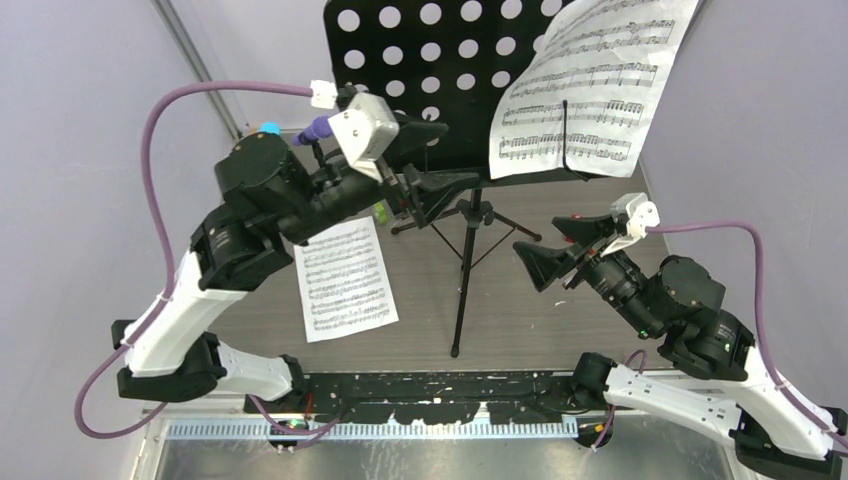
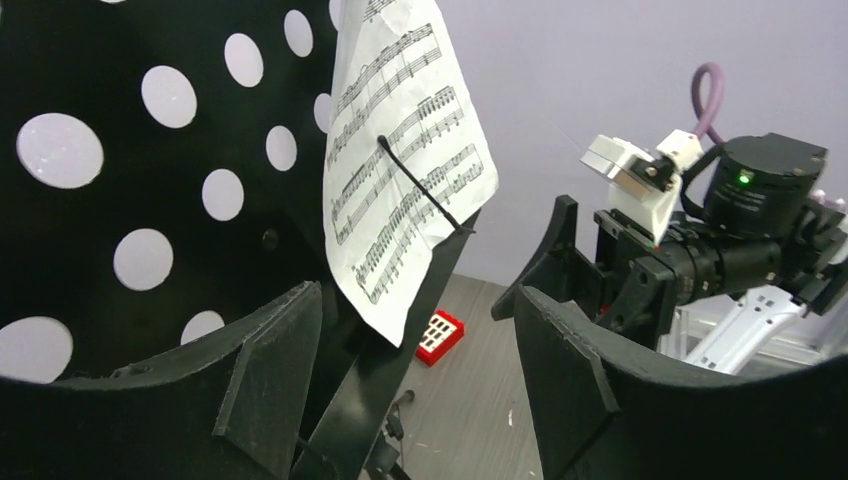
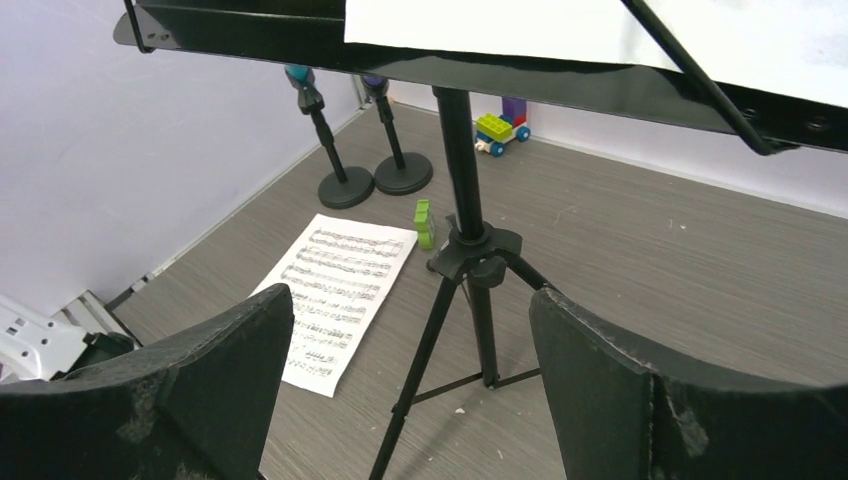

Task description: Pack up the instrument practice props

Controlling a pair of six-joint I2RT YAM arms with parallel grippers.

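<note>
Overhead, the left pincer is hanging with its jaws spread at the lower left corner of the black perforated music rack, gripping nothing. To the left of it, partly hidden by the arm, the purple microphone and the cyan microphone are poking out. Nearer the arm bases, a white sheet-music page is lying flat on the bench. The right pincer is hovering wide open and empty, to the right of the rack's tripod legs and below the second page, which is leaning on the rack's shelf.

From the left wrist, the rack's face is filling the space to the left of the pincer. Its lower lip is running down between the parted fingers. Whether the left finger is touching the metal I cannot tell. The second page is hanging straight ahead under a thin wire arm. A small red block is lying on the bench beyond it.

From the right wrist, the open pincer is framing the rack's pole and tripod legs without touching them. Ahead and to the left the flat page is lying. Beyond it two black round-based mic holders are standing side by side, a microphone in each. A green brick is standing just beside the pole, and coloured toy bricks are sitting farther back.
</note>
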